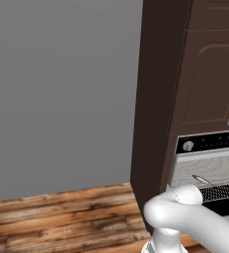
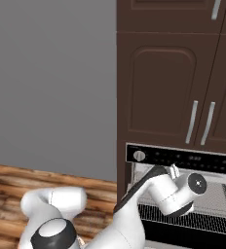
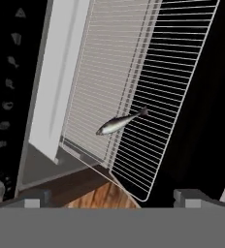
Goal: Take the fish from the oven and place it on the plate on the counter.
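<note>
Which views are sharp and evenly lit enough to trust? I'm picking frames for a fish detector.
Hand view: crisp and evenly lit, the fish stands out against the pale wire rack, though the picture is rolled sideways. Left base view: soft, flat light, no glare; the fish is a tiny sliver at the oven. Right base view: equally flat, the arm covers the oven opening.

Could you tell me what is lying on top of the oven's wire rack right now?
A single small silver fish lies on the wire rack, which is pulled out of the oven. Nothing else sits on the visible rack; in the right base view the arm covers part of it.
</note>
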Controlling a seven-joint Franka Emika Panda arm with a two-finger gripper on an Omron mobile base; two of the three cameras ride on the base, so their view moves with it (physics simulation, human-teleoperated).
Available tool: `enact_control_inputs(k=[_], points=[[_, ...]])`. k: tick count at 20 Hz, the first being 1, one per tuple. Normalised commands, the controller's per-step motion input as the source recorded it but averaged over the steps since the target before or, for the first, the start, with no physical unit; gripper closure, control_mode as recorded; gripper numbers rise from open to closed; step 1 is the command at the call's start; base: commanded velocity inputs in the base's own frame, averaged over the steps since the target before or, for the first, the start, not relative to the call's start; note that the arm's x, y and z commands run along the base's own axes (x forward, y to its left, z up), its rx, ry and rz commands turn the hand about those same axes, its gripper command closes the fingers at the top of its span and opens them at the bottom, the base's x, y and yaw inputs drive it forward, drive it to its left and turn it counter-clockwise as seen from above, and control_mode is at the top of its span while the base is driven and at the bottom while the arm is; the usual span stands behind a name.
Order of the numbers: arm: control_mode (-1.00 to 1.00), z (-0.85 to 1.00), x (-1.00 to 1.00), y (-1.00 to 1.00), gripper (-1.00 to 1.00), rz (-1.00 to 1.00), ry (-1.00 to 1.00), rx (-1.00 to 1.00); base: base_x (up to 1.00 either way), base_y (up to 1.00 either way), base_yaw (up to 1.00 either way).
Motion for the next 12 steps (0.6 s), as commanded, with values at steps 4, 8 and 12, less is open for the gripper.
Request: enact_control_inputs(k=[4, 8, 12], points=[[-1.0, 0.45, 0.0, 0.19, -1.0, 0.11, -0.11, -0.1, 0.0, 0.0, 0.0], [-1.0, 0.35, 0.0, 0.33, -1.0, 0.14, 0.01, -0.25, 0.0, 0.0, 0.0], [-1.0, 0.2, 0.16, 0.49, -1.0, 0.22, 0.18, -0.33, 0.0, 0.0, 0.0]])
